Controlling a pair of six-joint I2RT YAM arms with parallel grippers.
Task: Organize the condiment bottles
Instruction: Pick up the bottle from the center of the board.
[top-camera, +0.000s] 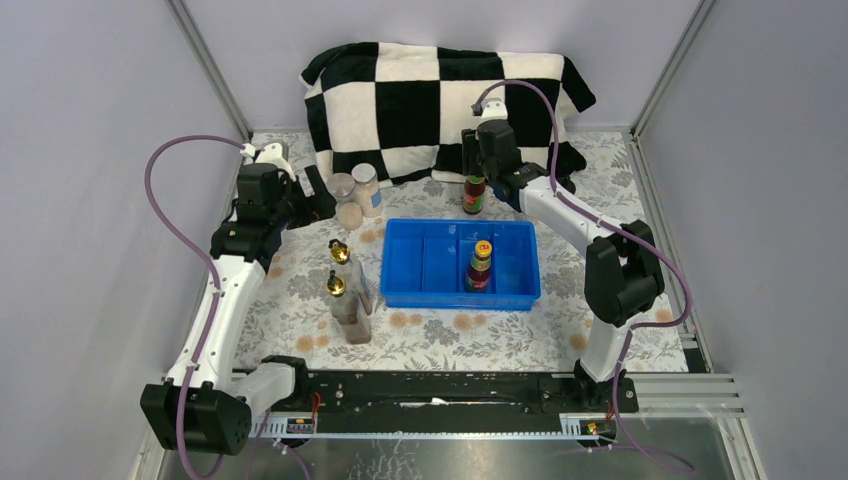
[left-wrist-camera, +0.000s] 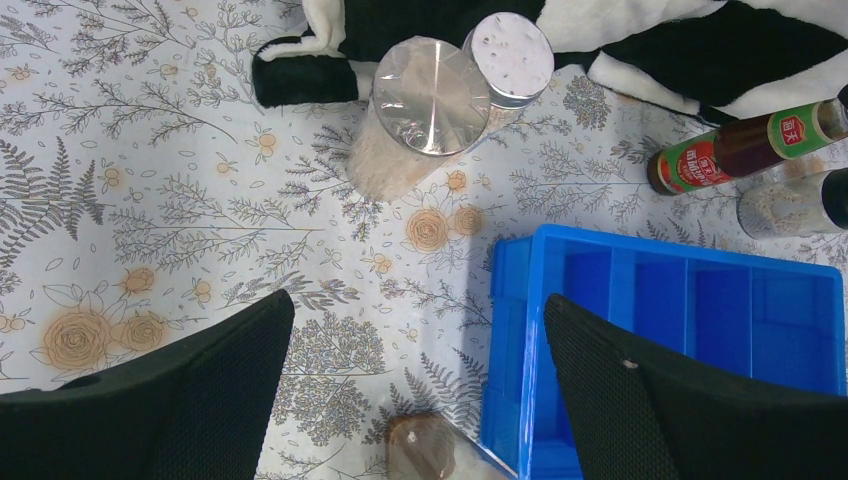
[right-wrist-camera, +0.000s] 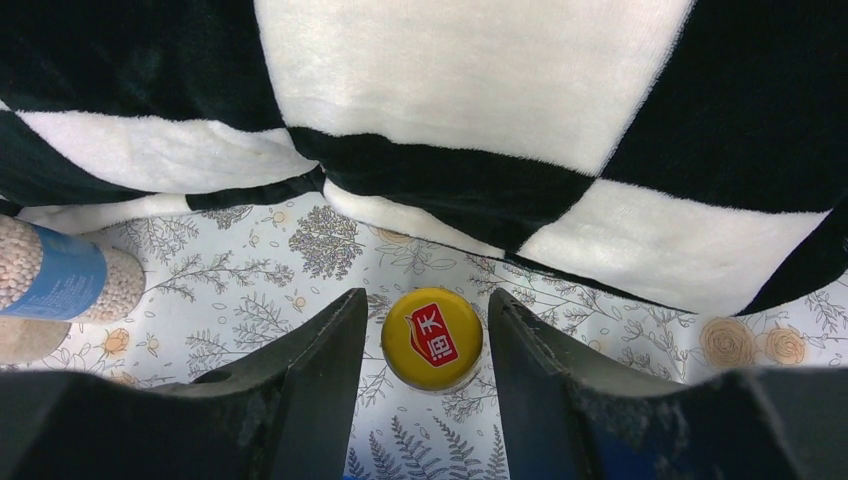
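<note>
My right gripper (top-camera: 478, 168) is open and straddles the yellow cap (right-wrist-camera: 432, 338) of a red-brown sauce bottle (top-camera: 474, 194) standing behind the blue tray (top-camera: 408, 262). Narrow gaps show on both sides of the cap. A second sauce bottle (top-camera: 480, 266) stands in the tray. My left gripper (top-camera: 318, 203) is open and empty, above the table to the left of two grey-lidded jars (top-camera: 342, 188) (top-camera: 366, 184). Two gold-topped bottles (top-camera: 340, 254) (top-camera: 338, 290) stand left of the tray. A shaker (left-wrist-camera: 790, 205) shows beside the sauce bottle (left-wrist-camera: 740, 150).
A black-and-white checkered cloth (top-camera: 440, 95) lies heaped against the back wall, just behind the right gripper and the jars. The tray's left compartments (left-wrist-camera: 640, 300) hold nothing. Grey walls close in the table on the left, right and back.
</note>
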